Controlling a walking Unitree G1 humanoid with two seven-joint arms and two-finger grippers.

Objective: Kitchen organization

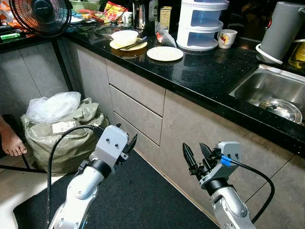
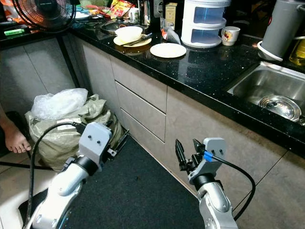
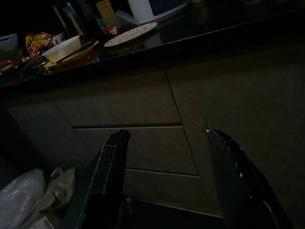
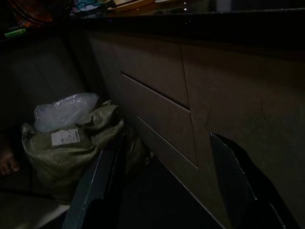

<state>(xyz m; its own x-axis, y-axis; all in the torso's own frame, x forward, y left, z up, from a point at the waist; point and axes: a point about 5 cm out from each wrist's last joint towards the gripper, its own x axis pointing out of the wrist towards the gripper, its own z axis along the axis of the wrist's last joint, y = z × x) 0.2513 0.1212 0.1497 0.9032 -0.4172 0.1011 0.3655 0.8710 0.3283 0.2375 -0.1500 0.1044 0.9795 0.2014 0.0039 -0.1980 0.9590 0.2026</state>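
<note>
I am looking down at a black counter (image 1: 209, 71) that runs from the upper left of the frame to the right edge. Both my arms are low, in front of the grey drawers (image 1: 136, 112), over a dark mat (image 1: 138, 200). My left claw (image 3: 167, 181) is at the lower left of the head view, and in its wrist view its two black fingers (image 3: 102, 176) stand wide apart with nothing between them. My right claw (image 1: 198, 155) is at the lower middle, close to the cabinet front, and it is open too and holds nothing. On the counter near the top middle I see a flat plate (image 1: 165, 53). Just to its left is a white bowl (image 1: 124, 37) sitting on another plate (image 1: 138, 47), with a dark utensil lying across it. Behind the flat plate stands a white stacked box (image 1: 202, 24), and a mug (image 1: 227, 38) is just to the right of it. At the right edge is the sink (image 1: 259, 86) with a steel bowl (image 1: 282, 109) inside it, and a grey jug (image 1: 281, 31) stands above it. A fan (image 1: 40, 14) is in the upper left corner. On the floor at the left is a green sack (image 1: 62, 136) with a clear plastic bag (image 1: 52, 106) on top. A person's bare foot (image 1: 10, 140) shows at the left edge.
</note>
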